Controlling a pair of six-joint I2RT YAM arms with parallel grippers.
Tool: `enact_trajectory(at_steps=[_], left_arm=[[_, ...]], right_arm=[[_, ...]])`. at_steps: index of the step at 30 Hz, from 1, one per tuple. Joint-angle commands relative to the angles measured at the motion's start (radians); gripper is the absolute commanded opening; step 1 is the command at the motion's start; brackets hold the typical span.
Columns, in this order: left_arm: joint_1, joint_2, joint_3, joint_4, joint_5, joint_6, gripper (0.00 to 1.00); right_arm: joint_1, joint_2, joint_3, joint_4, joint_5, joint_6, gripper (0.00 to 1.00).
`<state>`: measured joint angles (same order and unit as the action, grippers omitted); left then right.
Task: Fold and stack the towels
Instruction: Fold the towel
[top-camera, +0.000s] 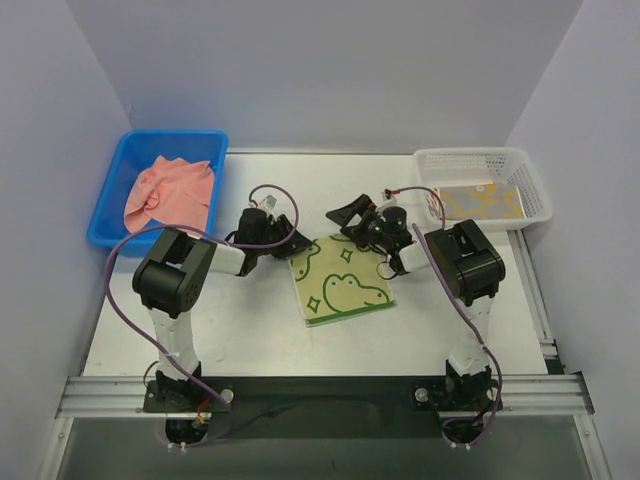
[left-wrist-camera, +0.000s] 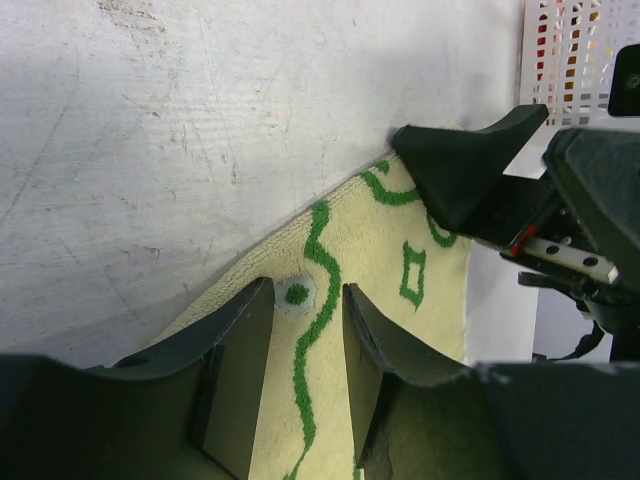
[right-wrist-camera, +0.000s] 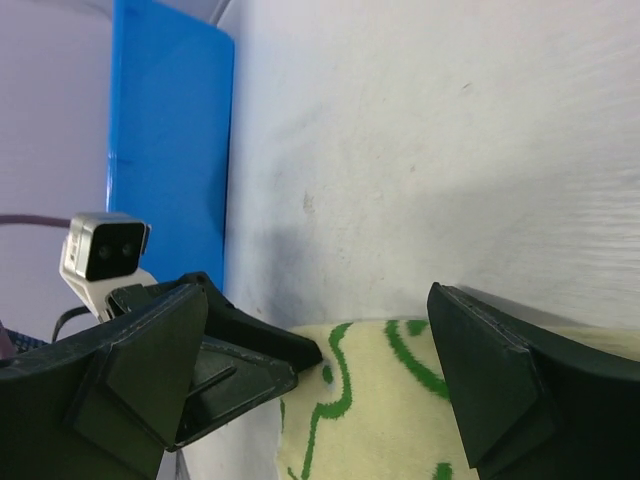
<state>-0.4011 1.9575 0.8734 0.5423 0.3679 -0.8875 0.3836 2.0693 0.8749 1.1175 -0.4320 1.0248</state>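
Pale lavender walls (top-camera: 330, 70) close in a white table (top-camera: 250, 320) in the top view. A blue bin (top-camera: 110, 215) at the far left holds the pink towel (top-camera: 170, 190), and a white basket (top-camera: 530, 185) at the far right holds the yellow towel (top-camera: 480, 203). The green towel (top-camera: 345, 285) lies folded flat mid-table between the arms. The left gripper (top-camera: 290, 238) sits at its far left corner, and the right gripper (top-camera: 355, 222) is over its far edge.

From the left wrist, the left gripper (left-wrist-camera: 305, 295) has its jaws partly parted above the green towel (left-wrist-camera: 350, 240). The cloth shows through the gap and nothing is pinched. Whether the tips touch the pile I cannot tell. One finger of the right gripper points in from the right, its tip at the towel's far edge, with the basket (left-wrist-camera: 570, 60) behind it.

From the right wrist, the right gripper (right-wrist-camera: 320, 300) is spread wide and holds nothing. Its jaws stand to either side over the towel's (right-wrist-camera: 380, 400) far edge. The left gripper's dark finger (right-wrist-camera: 250, 360) reaches the towel corner at the left, and the bin (right-wrist-camera: 170, 150) stands beyond it.
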Motion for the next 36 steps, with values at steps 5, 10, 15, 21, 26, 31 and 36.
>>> enact_trajectory(at_steps=[5,10,15,21,26,31,36], left_arm=[[0.019,-0.012,-0.054,-0.116,-0.053,0.042,0.45],[0.041,-0.043,-0.054,-0.146,-0.064,0.062,0.46],[0.054,-0.117,-0.005,-0.243,-0.102,0.120,0.47],[0.050,-0.176,0.082,-0.360,-0.141,0.170,0.48],[0.024,-0.265,0.079,-0.407,-0.162,0.186,0.48],[-0.051,-0.302,0.021,-0.401,-0.170,0.173,0.43],[-0.108,-0.272,-0.030,-0.423,-0.173,0.185,0.29]], right_arm=[[-0.115,-0.001,-0.097,-0.061,0.107,-0.029,1.00],[-0.117,-0.023,-0.093,-0.073,0.104,-0.035,1.00],[-0.118,-0.124,-0.076,-0.142,0.093,-0.101,1.00],[-0.121,-0.279,-0.033,-0.326,0.038,-0.181,1.00],[-0.117,-0.397,-0.014,-0.519,0.009,-0.255,0.95],[-0.095,-0.484,-0.065,-0.666,-0.005,-0.278,0.69],[-0.060,-0.521,-0.060,-0.941,0.007,-0.388,0.45]])
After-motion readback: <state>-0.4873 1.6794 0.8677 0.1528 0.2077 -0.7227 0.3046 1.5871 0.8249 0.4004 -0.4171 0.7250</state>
